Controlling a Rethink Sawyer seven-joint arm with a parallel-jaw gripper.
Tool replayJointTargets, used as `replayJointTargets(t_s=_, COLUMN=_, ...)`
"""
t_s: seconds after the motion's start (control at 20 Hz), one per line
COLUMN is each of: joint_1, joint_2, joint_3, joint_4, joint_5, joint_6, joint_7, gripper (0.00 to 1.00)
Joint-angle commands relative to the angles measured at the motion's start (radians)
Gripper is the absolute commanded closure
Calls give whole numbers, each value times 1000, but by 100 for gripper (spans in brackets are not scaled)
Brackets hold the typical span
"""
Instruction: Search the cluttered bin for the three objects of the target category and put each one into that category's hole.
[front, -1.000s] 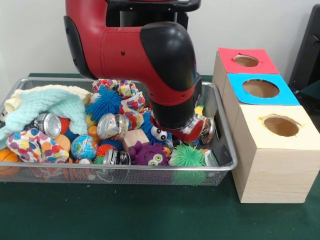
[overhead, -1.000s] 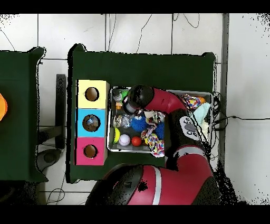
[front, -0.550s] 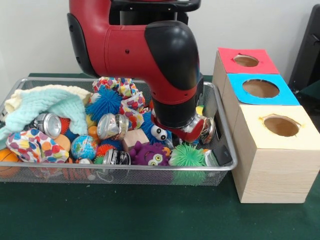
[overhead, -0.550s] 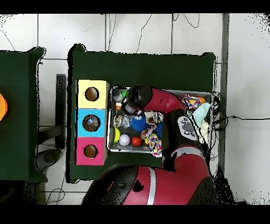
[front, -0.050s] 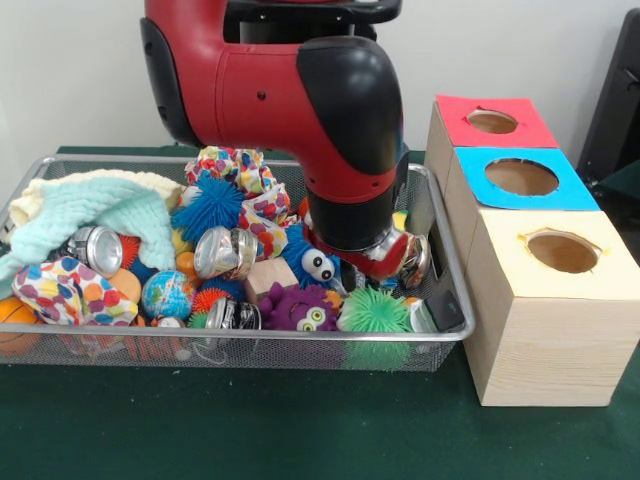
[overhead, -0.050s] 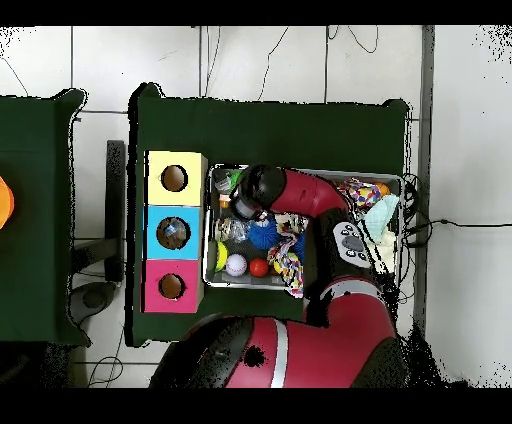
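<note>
A wire bin (front, -0.050s: 250, 340) holds mixed clutter: crushed silver cans (front, -0.050s: 226, 252) (front, -0.050s: 95, 247), spiky balls in blue (front, -0.050s: 207, 205) and green (front, -0.050s: 375, 312), a globe ball (front, -0.050s: 167, 293), a purple monster toy (front, -0.050s: 300, 308) and a wooden block (front, -0.050s: 270, 277). My gripper (front, -0.050s: 372, 262) reaches down into the bin's right end, hidden below the black wrist. A red and silver part of my hand shows right under it, and a can (front, -0.050s: 414, 262) lies beside it. In the overhead view the wrist (overhead, -0.050s: 255, 190) covers the bin's end nearest the yellow box (overhead, -0.050s: 174, 178).
Three wooden boxes stand right of the bin, with holes in red (front, -0.050s: 492, 122), blue (front, -0.050s: 521, 177) and yellow (front, -0.050s: 562, 252) tops. A pale green towel (front, -0.050s: 95, 210) and a dotted cloth (front, -0.050s: 65, 290) fill the bin's left end. The arm's bulk spans the bin.
The upper arm has swung slightly rightward in the front view. The wrist stays low over the same right end of the bin, and the clutter has not visibly shifted.
</note>
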Motion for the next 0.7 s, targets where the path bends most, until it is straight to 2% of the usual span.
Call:
replayJointTargets(t_s=0.05, joint_1=29, joint_2=44, joint_3=56, joint_4=120, joint_5=-61, joint_6=-77, joint_7=-5, gripper=0)
replayJointTargets(t_s=0.4, joint_1=33, joint_2=4, joint_3=54, joint_4=120, joint_5=-51, joint_6=-27, joint_7=-3, gripper=0)
replayJointTargets(t_s=0.7, joint_1=30, joint_2=14, joint_3=49, joint_4=99, joint_5=-55, joint_6=-15, joint_7=-7, gripper=0)
